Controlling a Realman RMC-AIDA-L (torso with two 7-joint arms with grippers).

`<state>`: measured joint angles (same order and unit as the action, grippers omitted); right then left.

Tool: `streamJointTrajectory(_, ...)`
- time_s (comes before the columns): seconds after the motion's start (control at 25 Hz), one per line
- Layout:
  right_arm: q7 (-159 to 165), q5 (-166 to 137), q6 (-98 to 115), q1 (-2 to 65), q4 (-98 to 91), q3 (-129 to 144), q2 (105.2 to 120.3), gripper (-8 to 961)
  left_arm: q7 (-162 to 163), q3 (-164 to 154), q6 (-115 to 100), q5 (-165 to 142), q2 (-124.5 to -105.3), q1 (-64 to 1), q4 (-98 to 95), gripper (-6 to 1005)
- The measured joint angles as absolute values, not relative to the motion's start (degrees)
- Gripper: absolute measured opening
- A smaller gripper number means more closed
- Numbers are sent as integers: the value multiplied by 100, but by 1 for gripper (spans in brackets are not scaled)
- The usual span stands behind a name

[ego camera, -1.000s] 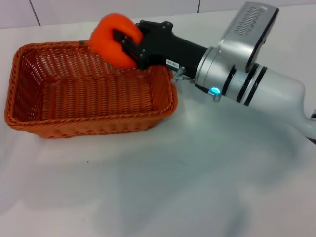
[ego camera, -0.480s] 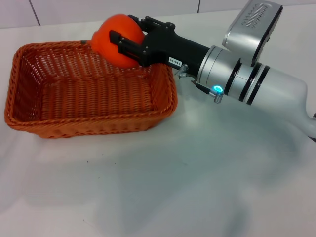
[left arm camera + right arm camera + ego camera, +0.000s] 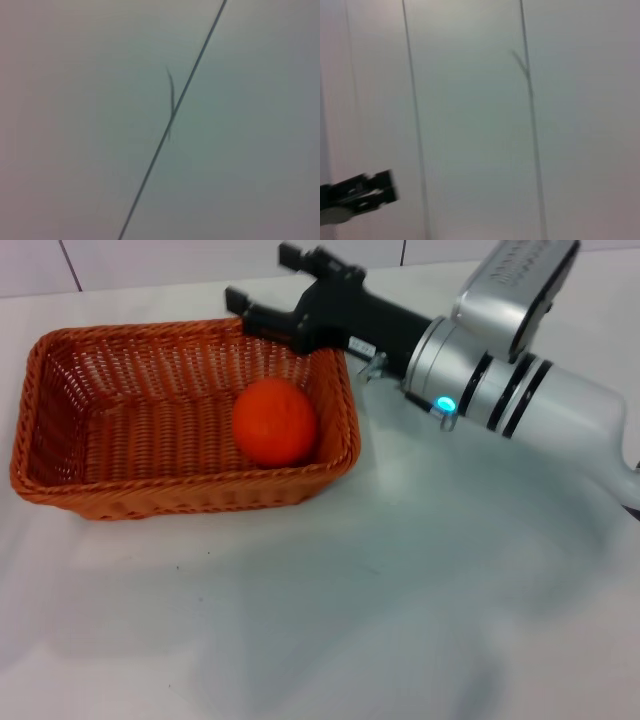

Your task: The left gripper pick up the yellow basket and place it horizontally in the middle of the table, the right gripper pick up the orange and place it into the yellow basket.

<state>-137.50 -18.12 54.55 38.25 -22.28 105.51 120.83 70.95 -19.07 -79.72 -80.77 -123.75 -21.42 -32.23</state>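
My right gripper (image 3: 262,282) is stretched out from the right, fingers spread apart and holding nothing, its silver wrist (image 3: 470,385) angled up behind it. I can't see my left arm.

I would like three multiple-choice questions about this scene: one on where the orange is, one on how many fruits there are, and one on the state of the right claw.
1. Where is the orange?
A. In the basket
B. On the table beside the basket
C. In the right claw

2. How many fruits are visible?
A. One
B. Two
C. Three

3. The right claw is:
A. Shut on the orange
B. Open and empty
C. Gripping the basket rim

Answers: 1 A, the orange lies inside the basket walls. 2 A, only the orange shows. 3 B, its fingers are spread above the far rim with nothing between them.
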Motion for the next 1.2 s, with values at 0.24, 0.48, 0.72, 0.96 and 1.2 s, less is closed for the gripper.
streamJointTrajectory(0.24,-15456,-350,5450,3512,-2157,10267,12054,944,6685,-1858,-7612,-8077,-12366,-2113,-3248,901)
streamJointTrajectory(0.48,-16144,272,5513,3040,-1957,8936,12024,944,6236,-1452,-7370,-8077,-12369,-2083,-3199,901)
streamJointTrajectory(0.72,-16188,283,5609,2674,-1658,7728,11997,944,5798,-1129,-7170,-8077,-12370,-1979,-3115,900)
streamJointTrajectory(0.96,-16212,269,5676,2561,-1249,7110,11962,944,5313,-941,-7040,-8077,-12375,-1817,-2996,900)
streamJointTrajectory(1.2,-16216,244,5678,2553,-1183,7089,11962,944,4952,-755,-7088,-8064,-12387,-1758,-2785,901)
